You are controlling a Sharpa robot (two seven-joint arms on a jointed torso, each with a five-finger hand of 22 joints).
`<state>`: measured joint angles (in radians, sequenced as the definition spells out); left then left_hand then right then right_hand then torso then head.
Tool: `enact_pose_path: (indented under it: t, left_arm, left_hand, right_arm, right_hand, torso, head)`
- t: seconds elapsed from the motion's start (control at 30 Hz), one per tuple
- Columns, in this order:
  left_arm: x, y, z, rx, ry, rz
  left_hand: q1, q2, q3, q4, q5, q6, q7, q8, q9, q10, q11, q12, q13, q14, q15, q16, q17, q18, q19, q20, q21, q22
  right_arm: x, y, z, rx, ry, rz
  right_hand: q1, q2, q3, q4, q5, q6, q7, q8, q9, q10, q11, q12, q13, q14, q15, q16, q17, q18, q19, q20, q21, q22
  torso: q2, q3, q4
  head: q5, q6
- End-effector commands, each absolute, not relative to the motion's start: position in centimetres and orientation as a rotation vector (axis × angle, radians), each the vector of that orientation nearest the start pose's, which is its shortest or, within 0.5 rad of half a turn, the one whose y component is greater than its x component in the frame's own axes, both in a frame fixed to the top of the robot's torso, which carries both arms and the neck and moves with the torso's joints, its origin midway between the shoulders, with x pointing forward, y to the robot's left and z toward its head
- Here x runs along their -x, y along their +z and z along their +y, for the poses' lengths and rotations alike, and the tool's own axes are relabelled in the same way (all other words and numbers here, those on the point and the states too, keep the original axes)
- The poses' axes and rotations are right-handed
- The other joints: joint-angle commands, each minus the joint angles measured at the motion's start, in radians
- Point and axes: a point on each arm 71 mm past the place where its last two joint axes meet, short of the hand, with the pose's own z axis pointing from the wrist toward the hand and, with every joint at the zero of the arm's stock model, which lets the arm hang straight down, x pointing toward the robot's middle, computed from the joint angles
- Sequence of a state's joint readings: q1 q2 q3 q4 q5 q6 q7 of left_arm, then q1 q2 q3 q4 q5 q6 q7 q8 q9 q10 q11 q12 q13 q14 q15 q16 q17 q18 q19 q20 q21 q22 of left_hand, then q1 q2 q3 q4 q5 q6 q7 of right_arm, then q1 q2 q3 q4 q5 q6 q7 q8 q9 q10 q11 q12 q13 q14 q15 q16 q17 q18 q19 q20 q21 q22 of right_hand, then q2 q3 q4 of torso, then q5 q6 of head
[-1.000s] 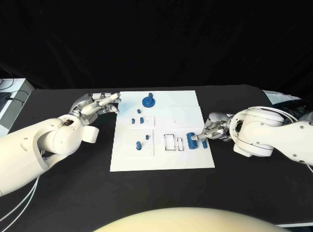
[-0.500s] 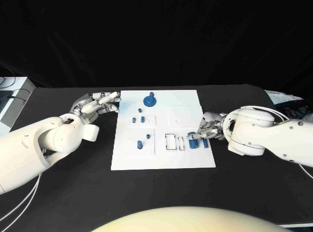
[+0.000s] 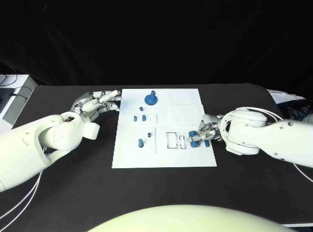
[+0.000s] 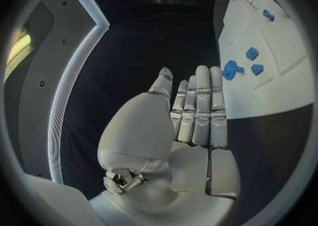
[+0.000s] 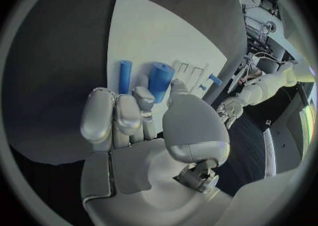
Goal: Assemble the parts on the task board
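The white task board (image 3: 163, 154) lies mid-table. On it sit a blue round disc part (image 3: 151, 99), small blue pieces (image 3: 138, 118) and two more (image 3: 140, 143). Near its right edge lie a thick blue cylinder (image 3: 193, 137) and a thin blue rod (image 3: 206, 140). My right hand (image 3: 206, 131) is over that edge. In the right wrist view its thumb and a finger are just short of the near end of the thick cylinder (image 5: 159, 81), with the thin rod (image 5: 124, 77) beside it. My left hand (image 3: 97, 103) hovers off the board's left edge, fingers straight and holding nothing (image 4: 195, 114).
Two narrow rectangular slots (image 3: 171, 140) are cut in the board just left of the cylinder. A white box (image 3: 13, 99) stands at the table's far left. Black tabletop (image 3: 163, 193) surrounds the board.
The camera has shifted a little. My right hand has crept slightly inward over the board's right edge and closed in on the thick cylinder. The left hand has stayed where it was.
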<state>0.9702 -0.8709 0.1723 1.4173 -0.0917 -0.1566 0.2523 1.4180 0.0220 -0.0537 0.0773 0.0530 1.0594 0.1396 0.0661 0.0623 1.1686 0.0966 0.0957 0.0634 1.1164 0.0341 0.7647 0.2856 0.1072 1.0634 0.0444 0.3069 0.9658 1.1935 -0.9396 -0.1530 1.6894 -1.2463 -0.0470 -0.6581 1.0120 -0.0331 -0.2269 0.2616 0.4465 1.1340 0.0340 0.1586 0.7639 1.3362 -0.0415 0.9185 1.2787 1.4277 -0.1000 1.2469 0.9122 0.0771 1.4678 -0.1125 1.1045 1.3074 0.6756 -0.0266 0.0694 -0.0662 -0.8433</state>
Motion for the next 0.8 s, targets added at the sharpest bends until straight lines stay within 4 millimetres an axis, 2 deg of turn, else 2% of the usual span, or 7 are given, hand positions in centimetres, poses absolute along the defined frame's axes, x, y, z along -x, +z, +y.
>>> enact_pose_path:
  t: [0.03,0.17,0.23,0.43,0.53,0.7,0.8]
  left_arm:
    - [-48.7,-23.0,25.1,1.267,-1.531,1.522]
    - [-48.6,-23.0,25.2,1.269,-1.53,1.525]
    - [-48.6,-23.0,25.2,1.269,-1.529,1.527]
    - [-48.6,-23.0,25.3,1.273,-1.523,1.53]
    - [-48.6,-23.0,25.4,1.274,-1.522,1.531]
    - [-48.6,-23.0,25.4,1.27,-1.532,1.537]
    - [-48.6,-23.1,25.4,1.27,-1.534,1.54]
  left_hand:
    - [-0.013,-0.002,-0.007,0.002,-0.001,-0.008,0.001,0.001,0.001,-0.005,0.003,0.001,0.0,-0.001,0.005,-0.006,0.0,-0.013,0.003,0.001,-0.005,-0.001]
    - [-0.014,-0.003,-0.008,0.002,-0.001,-0.008,0.001,0.001,0.001,-0.006,0.004,0.002,0.0,-0.002,0.005,-0.006,0.0,-0.013,0.003,0.001,-0.005,-0.001]
    - [-0.014,-0.003,-0.008,0.002,-0.001,-0.008,0.001,0.001,0.001,-0.006,0.004,0.002,0.0,-0.002,0.005,-0.006,0.0,-0.013,0.003,0.001,-0.005,-0.001]
    - [-0.013,-0.001,-0.008,0.001,-0.001,-0.008,0.001,0.001,0.001,-0.007,0.004,0.003,0.0,-0.001,0.005,-0.006,0.0,-0.013,0.003,0.001,-0.006,-0.002]
    - [-0.013,-0.001,-0.008,0.001,-0.001,-0.008,0.001,0.001,0.001,-0.007,0.004,0.003,0.0,-0.001,0.005,-0.006,0.0,-0.013,0.003,0.001,-0.006,-0.002]
    - [-0.006,0.003,-0.005,-0.002,0.0,-0.007,0.001,0.001,0.001,-0.007,0.004,0.003,0.0,-0.003,0.005,-0.006,-0.001,-0.013,0.003,0.002,-0.007,-0.002]
    - [-0.007,0.004,-0.004,-0.001,0.0,-0.007,0.001,0.001,0.001,-0.008,0.004,0.003,0.0,-0.003,0.005,-0.007,-0.001,-0.013,0.002,0.002,-0.007,-0.002]
  right_arm:
    - [-43.0,-25.0,-23.1,-0.088,0.156,2.252]
    - [-43.0,-25.3,-22.8,-0.077,0.155,2.251]
    - [-42.9,-25.3,-22.7,-0.075,0.156,2.248]
    - [-42.8,-25.2,-22.5,-0.098,0.177,2.218]
    - [-42.7,-25.1,-22.5,-0.133,0.2,2.203]
    - [-42.4,-24.5,-22.3,-0.239,0.265,2.185]
    - [-42.3,-23.9,-22.2,-0.303,0.305,2.182]
  right_hand:
    - [0.002,0.01,-0.002,-0.014,-0.005,-0.004,-0.005,0.005,0.005,-0.001,-0.003,-0.004,-0.001,0.007,-0.002,-0.001,0.001,-0.015,0.032,-0.003,0.004,0.149]
    - [0.007,0.025,-0.012,-0.045,-0.002,-0.004,-0.005,0.003,0.013,-0.002,-0.002,-0.005,-0.003,0.007,-0.002,-0.005,0.0,-0.015,0.032,-0.002,0.002,0.148]
    - [0.017,0.049,-0.019,-0.083,0.014,-0.004,-0.005,0.002,0.016,-0.002,-0.004,-0.003,-0.003,0.007,-0.002,-0.005,0.001,-0.016,0.032,-0.003,0.002,0.148]
    - [0.074,0.095,0.01,-0.148,0.187,-0.004,-0.008,0.003,0.018,-0.003,-0.005,-0.004,-0.003,0.007,-0.005,-0.007,0.0,-0.017,0.032,-0.004,0.004,0.149]
    - [0.111,0.118,0.065,-0.182,0.161,-0.005,-0.012,-0.001,0.015,-0.005,-0.009,-0.008,-0.006,0.007,-0.008,-0.009,-0.002,-0.017,0.031,-0.007,0.002,0.148]
    - [0.08,0.074,0.244,-0.212,0.166,-0.003,-0.013,-0.004,0.01,-0.006,-0.011,-0.012,-0.007,0.007,-0.011,-0.01,-0.002,-0.02,0.032,-0.01,0.007,0.15]
    - [0.073,0.066,0.269,-0.216,0.161,-0.004,-0.013,-0.003,0.011,-0.006,-0.01,-0.012,-0.007,0.006,-0.01,-0.012,-0.003,-0.02,0.032,-0.01,0.007,0.15]
  torso:
    - [0.001,-0.0008,-0.0007]
    - [0.001,-0.0001,-0.0016]
    - [0.0,0.0001,-0.0015]
    - [-0.001,-0.0001,-0.0023]
    - [0.0,0.0007,-0.0029]
    - [0.0,-0.0006,-0.003]
    - [-0.001,-0.0008,-0.0028]
  head:
    - [0.004,-0.004]
    - [0.007,-0.006]
    - [0.008,-0.007]
    - [0.009,-0.007]
    - [0.01,-0.005]
    - [0.012,-0.002]
    - [0.013,-0.004]
